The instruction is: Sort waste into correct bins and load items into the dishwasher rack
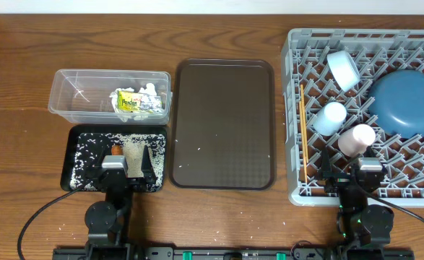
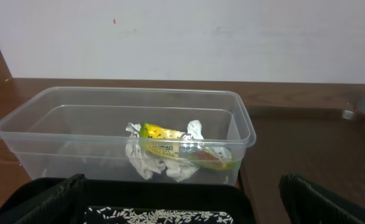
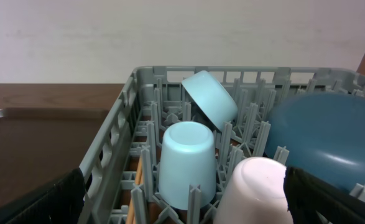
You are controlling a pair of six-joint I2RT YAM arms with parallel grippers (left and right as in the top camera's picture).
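Scanning the table (image 1: pixel 24 108) from above, the grey dishwasher rack (image 1: pixel 293 144) fills the whole 3 o'clock side, and its right edge runs to the border of the view. At centre lies the flat brown tray (image 1: pixel 222 123), bare but for a few white specks. It sits just beside the rack's left wall, with a narrow strip of wood between them.

The large blue bowl (image 1: pixel 407 101) lies in the rack's 2 o'clock part. The clear tub (image 1: pixel 67 90) stands at 10 o'clock, and the black tray (image 1: pixel 89 128) lies right at its 6 o'clock edge. Open wood stretches off to 9 o'clock of both.

The white bowl (image 1: pixel 343 68) leans tilted among the pegs at the rack's 12 o'clock side. The light-blue cup (image 1: pixel 329 117) stands mouth-down at the bowl's 6 o'clock, and the pink cup (image 1: pixel 356 139) stands mouth-down just beside it towards 5 o'clock.

The left gripper (image 1: pixel 130 162) hangs over the near part of the black tray, fingers spread wide and empty. The right gripper (image 1: pixel 350 167) hangs over the rack's near edge at the pink cup's 6 o'clock, also spread wide and empty.

The chopsticks (image 1: pixel 304 130) lie along the rack's left wall. The tissue (image 1: pixel 149 97) and the yellow-green wrapper (image 1: pixel 128 101) sit together in the tub's 3 o'clock end. The rice grains (image 1: pixel 89 152) are scattered across the black tray. The orange carrot (image 1: pixel 115 149) shows in that tray, close by the left gripper.
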